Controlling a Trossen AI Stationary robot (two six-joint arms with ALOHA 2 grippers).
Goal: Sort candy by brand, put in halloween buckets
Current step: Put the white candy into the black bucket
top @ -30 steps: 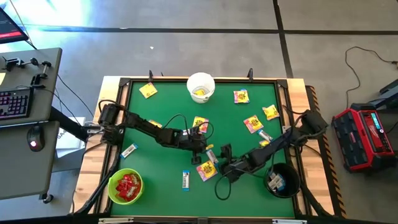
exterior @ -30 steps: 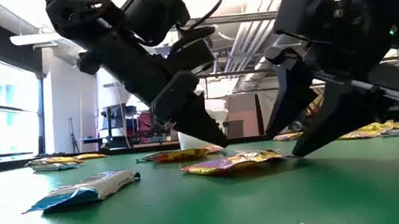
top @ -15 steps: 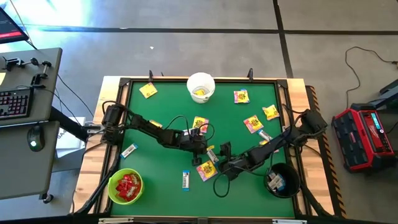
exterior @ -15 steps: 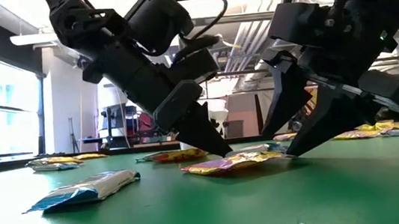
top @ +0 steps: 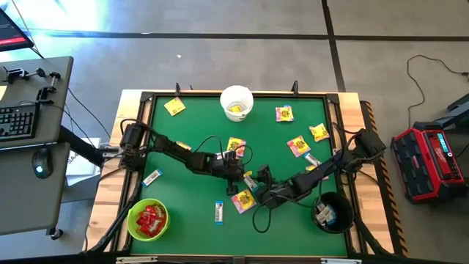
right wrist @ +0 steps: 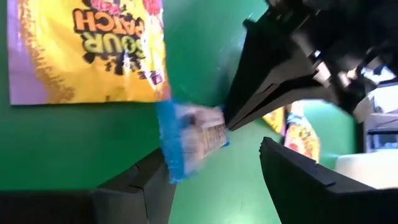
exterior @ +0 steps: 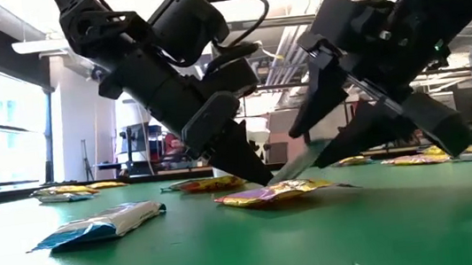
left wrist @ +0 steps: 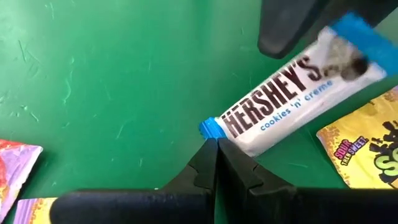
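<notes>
A white-and-blue bar [left wrist: 283,102] lies mid-table between my two grippers, beside a yellow packet [top: 243,199]. My left gripper [left wrist: 217,146] is shut with its tips at the bar's near blue end. My right gripper [right wrist: 214,152] is open, with the bar's other end [right wrist: 171,152] at one finger and the other finger [right wrist: 298,168] standing apart. More candy is scattered flat on the green mat. The white bucket [top: 237,101] stands at the far edge, the green one [top: 148,220] near left, the black one [top: 331,213] near right. My left gripper presses its shut fingertips [left wrist: 214,155] against the bar's blue end [left wrist: 210,127], slanting down from the table's left, at an angle to the bar's length. That end stays on the mat. My right gripper touches the bar's opposite blue end [left wrist: 364,34] with one finger [left wrist: 292,25], slanting down from the table's right. Nothing is pinched. In the low view that end of the bar [exterior: 305,156] stands raised off the mat.
Yellow packets [top: 298,145] and another bar [top: 218,211] lie around the grippers. The green bucket holds red packets [top: 149,218]. A raised frame [top: 143,139] borders the mat. A desk with a keyboard [top: 16,121] stands left of the table.
My right gripper has rolled about its own line while moving a little up and sideways, still open. The bar's end at its finger has tipped up off the mat, while the end under my left gripper's tips has stayed down.
</notes>
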